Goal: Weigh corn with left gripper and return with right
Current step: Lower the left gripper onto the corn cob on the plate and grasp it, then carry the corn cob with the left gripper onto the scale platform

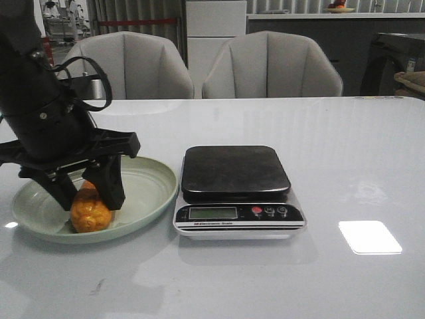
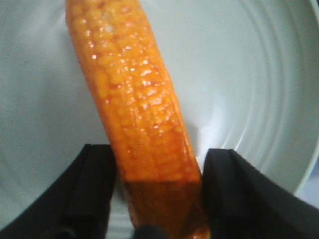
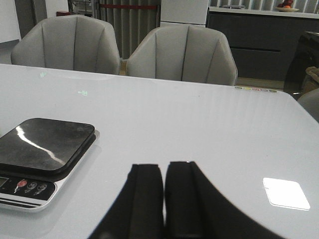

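Your left gripper (image 1: 85,196), at the lower left of the front view, straddles the corn (image 1: 90,207) lying in the pale green plate (image 1: 149,193). Its fingers (image 2: 94,184) flank the cob with slivers of gap, so it isn't clenched yet. Close evenly and lift straight before swinging to the scale (image 1: 236,174) at centre frame. Your right gripper (image 3: 163,194) rests partly open.

Glossy white table (image 1: 345,139), pale green plate (image 1: 149,193) beside black-topped kitchen scale (image 1: 236,189)
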Action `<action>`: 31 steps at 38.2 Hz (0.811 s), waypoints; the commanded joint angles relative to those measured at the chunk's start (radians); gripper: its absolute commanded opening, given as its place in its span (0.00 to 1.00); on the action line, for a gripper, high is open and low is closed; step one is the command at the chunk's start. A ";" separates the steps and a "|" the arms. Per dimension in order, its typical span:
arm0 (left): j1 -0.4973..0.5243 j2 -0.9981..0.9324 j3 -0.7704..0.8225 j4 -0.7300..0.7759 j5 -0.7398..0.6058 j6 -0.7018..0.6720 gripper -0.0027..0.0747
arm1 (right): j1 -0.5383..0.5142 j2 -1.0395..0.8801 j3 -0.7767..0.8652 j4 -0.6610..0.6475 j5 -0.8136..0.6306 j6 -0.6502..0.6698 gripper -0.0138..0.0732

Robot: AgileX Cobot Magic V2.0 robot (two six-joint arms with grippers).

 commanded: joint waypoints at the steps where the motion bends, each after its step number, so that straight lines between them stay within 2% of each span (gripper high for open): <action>1: -0.009 -0.029 -0.058 -0.023 0.001 0.010 0.22 | -0.008 -0.018 0.011 -0.010 -0.083 -0.002 0.37; 2: -0.009 -0.029 -0.068 -0.023 0.006 0.013 0.17 | -0.008 -0.018 0.011 -0.010 -0.083 -0.002 0.37; 11: -0.040 -0.038 -0.239 -0.033 0.050 0.024 0.20 | -0.008 -0.018 0.011 -0.010 -0.083 -0.002 0.37; 20: -0.164 0.008 -0.334 -0.039 0.011 0.024 0.20 | -0.008 -0.018 0.011 -0.010 -0.083 -0.002 0.37; 26: -0.211 0.075 -0.389 -0.066 0.003 0.024 0.20 | -0.008 -0.018 0.011 -0.010 -0.083 -0.002 0.37; 31: -0.218 0.119 -0.416 -0.138 -0.009 0.024 0.26 | -0.008 -0.018 0.011 -0.010 -0.083 -0.002 0.37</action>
